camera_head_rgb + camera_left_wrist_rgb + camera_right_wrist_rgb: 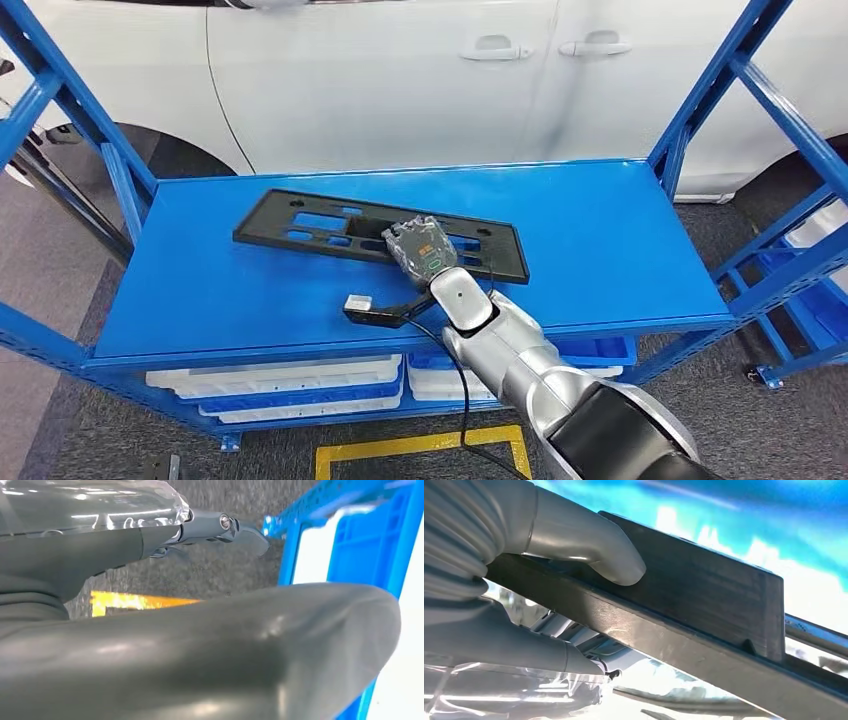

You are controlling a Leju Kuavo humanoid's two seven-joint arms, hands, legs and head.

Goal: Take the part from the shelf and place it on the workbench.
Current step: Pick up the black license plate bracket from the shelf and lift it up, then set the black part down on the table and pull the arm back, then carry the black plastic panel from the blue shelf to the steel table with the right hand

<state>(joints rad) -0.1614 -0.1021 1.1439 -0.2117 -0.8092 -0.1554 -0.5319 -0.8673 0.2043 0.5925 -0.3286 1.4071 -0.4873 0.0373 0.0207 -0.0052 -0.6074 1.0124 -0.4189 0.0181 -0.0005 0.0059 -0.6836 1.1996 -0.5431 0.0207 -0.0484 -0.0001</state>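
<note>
A long flat black part point(258, 222) with rectangular cutouts lies on the blue top shelf board point(620, 240), slightly left of centre. My right hand point(420, 250) reaches over the front edge and sits on the part's near long edge, towards its right half. In the right wrist view the fingers lie on top of the part point(704, 595) while the thumb is beneath it, so the hand point(499, 575) grips it. My left hand point(200, 650) hangs low beside the shelf, over the floor, holding nothing, with a finger point(220, 525) stretched out.
A white car point(400, 80) stands close behind the shelf. Blue slanted posts point(700, 100) flank the board on both sides. White trays and blue bins point(290, 390) fill the lower level. Yellow floor tape point(420, 445) lies in front, and another blue rack point(810, 270) stands right.
</note>
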